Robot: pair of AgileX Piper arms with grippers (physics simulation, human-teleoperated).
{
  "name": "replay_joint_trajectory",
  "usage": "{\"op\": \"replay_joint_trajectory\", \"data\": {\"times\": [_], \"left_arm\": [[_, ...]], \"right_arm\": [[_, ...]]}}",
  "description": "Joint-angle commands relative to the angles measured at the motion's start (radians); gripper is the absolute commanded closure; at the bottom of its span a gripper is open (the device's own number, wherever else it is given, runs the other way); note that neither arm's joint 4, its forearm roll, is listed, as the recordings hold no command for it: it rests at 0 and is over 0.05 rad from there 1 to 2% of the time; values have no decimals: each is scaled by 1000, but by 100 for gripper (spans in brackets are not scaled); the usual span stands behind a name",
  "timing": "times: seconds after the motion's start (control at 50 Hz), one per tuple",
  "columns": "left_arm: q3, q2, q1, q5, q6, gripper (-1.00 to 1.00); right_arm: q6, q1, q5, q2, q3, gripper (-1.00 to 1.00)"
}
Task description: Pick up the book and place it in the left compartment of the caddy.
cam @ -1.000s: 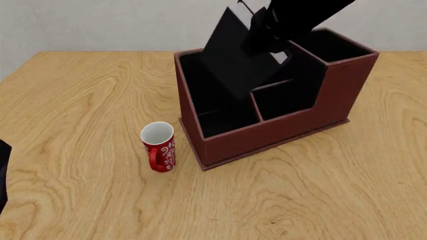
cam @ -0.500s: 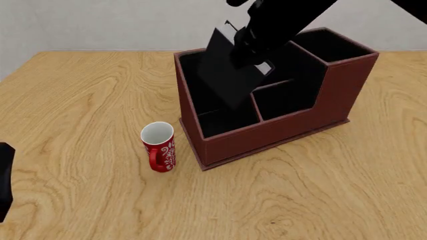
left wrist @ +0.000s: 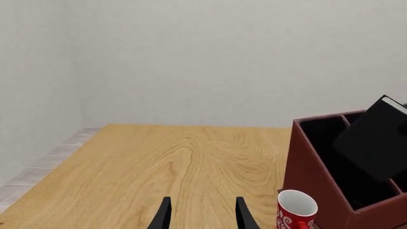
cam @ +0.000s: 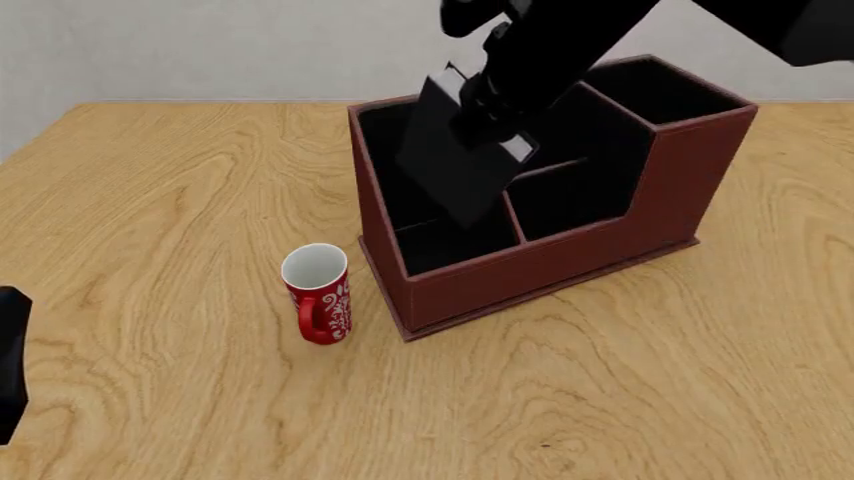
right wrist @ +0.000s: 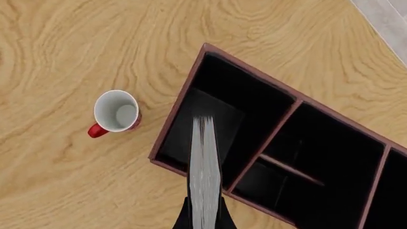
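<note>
Stretching under everything is a light wooden bench [cam: 160, 180] with bold wavy grain, and behind it stands a plain pale grey wall [left wrist: 210, 57]; the left wrist view also shows a strip of pale tiled floor [left wrist: 38, 176] beyond the bench's edge. The caddy [cam: 574, 260], a dark red-brown box with a black inside and a taller stepped end, sits on the bench and serves as the landmark. Just beside its near corner stands a red mug [cam: 318, 295] with white swirling marks on its side; whether those marks form letters cannot be read. No other writing shows anywhere.

The right hand [right wrist: 204, 217] is clamped on the book [cam: 461, 150], its fingers [right wrist: 183, 219] pressed against both covers near the white page edges. The book hangs tilted over the caddy, its lower corner dipping into the left compartment [cam: 400, 190], the long black slot on the side nearest the mug. Whether it touches the slot's floor cannot be told.

The left hand [left wrist: 202, 217] hovers over bare bench well apart from the caddy, its two fingers [left wrist: 164, 214] spread with nothing between them.
</note>
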State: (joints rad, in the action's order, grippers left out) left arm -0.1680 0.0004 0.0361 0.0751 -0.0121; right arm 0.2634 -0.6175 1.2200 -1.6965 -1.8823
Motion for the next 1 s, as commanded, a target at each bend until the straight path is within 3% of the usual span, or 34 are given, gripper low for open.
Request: {"op": "replay_joint_trajectory", "data": {"times": [0.02,0.38,1.0], "left_arm": [[1,0,2,0,2,-100],[6,0,4,-1,6,-100],[13,0,0,-3,17,-100]], "right_arm": [[-29,-3,0,-14,-12,100],[-54,-11,-6,-43,-7,100],[-93,-28,-135,-27,163,100]]}}
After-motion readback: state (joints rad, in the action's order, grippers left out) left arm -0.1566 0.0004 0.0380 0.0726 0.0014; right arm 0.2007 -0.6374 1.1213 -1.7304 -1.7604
